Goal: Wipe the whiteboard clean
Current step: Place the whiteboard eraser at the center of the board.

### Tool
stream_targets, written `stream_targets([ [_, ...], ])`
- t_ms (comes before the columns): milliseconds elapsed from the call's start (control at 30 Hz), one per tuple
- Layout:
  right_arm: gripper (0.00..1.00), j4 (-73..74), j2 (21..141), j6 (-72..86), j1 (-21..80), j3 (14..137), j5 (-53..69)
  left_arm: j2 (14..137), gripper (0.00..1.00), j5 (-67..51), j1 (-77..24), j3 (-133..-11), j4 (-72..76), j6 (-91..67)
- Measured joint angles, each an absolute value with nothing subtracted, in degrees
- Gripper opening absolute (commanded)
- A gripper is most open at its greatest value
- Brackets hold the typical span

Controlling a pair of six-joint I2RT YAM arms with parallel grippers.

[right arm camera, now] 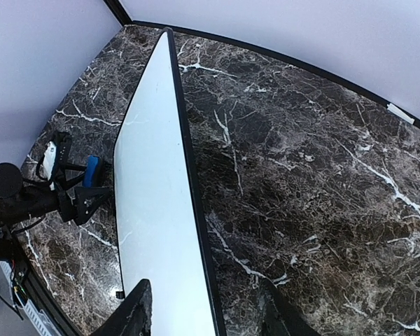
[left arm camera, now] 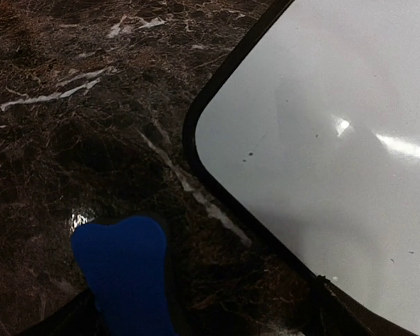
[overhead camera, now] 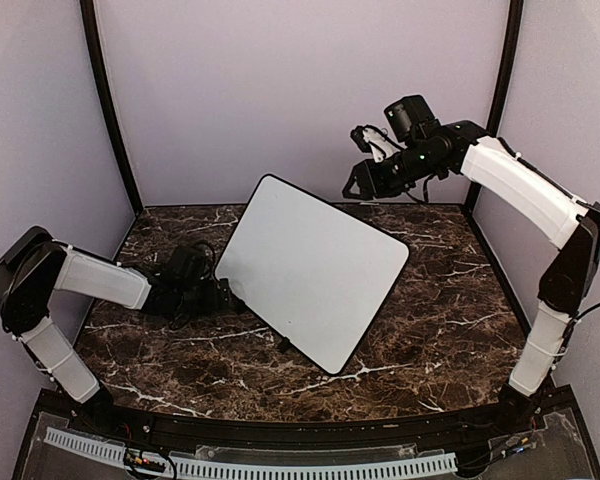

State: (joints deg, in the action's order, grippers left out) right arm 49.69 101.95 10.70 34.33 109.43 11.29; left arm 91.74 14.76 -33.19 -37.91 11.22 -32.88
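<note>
Whiteboard [overhead camera: 315,268] lies blank at centre frame on the marble table [overhead camera: 450,310]. Left gripper [overhead camera: 225,297], at its left edge, seems released; right gripper [overhead camera: 355,188], upper right, hangs parted, empty.

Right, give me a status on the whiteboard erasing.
Done: the whiteboard looks blank, with only a few tiny specks near one corner. In hand: nothing is gripped. The left gripper sits open by the board's left edge with the blue eraser between its spread fingers. The right gripper hangs open and empty above the far side. Left: probably just those specks, if anything.
</note>
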Motion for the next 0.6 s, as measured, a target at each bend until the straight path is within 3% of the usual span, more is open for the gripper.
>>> stream_targets([
  [600, 0.49, 49.76, 101.93, 10.81, 34.33, 109.54, 12.01, 92.82, 0.99, 16.75, -29.02, -39.81, 5.48, -38.17],
])
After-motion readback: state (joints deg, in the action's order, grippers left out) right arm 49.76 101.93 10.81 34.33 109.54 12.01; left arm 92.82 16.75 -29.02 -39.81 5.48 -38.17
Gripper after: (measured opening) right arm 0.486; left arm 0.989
